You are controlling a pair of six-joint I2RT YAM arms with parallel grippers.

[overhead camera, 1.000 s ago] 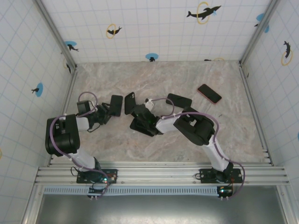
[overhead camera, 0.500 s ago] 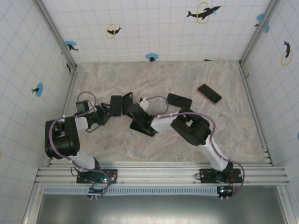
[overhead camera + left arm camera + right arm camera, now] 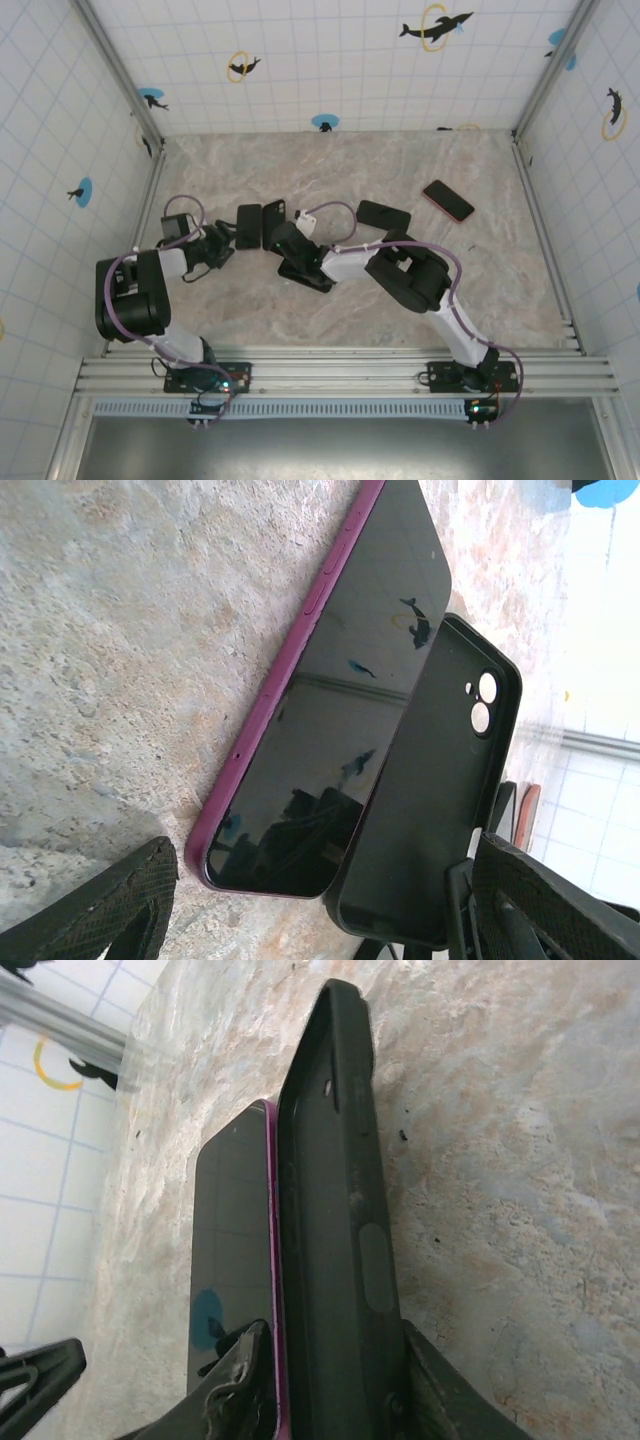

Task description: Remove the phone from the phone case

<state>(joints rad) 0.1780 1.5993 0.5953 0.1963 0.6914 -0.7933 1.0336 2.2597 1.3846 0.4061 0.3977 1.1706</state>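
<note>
A phone (image 3: 340, 710) with a magenta rim lies flat on the marble table, screen up. The empty black phone case (image 3: 430, 800) leans against its right side, camera holes showing. From above, the phone (image 3: 248, 226) and the case (image 3: 272, 224) sit side by side between my arms. My left gripper (image 3: 330, 915) is open, its fingers wide on either side of the near ends of both, touching neither. My right gripper (image 3: 335, 1385) straddles the case (image 3: 335, 1210), which stands on edge. Its right finger is against the case and its left finger (image 3: 235, 1375) stands off it, over the phone (image 3: 230, 1250).
A black phone (image 3: 383, 214) and a red-rimmed phone (image 3: 447, 200) lie to the right, further back on the table (image 3: 400, 160). Tiled walls and metal rails close in the left, right and far sides. The two grippers (image 3: 228, 240) (image 3: 287, 238) are close together.
My right gripper has carried the case left until it rests beside the phone, and its jaws have parted. The left gripper has edged slightly back and stayed open.
</note>
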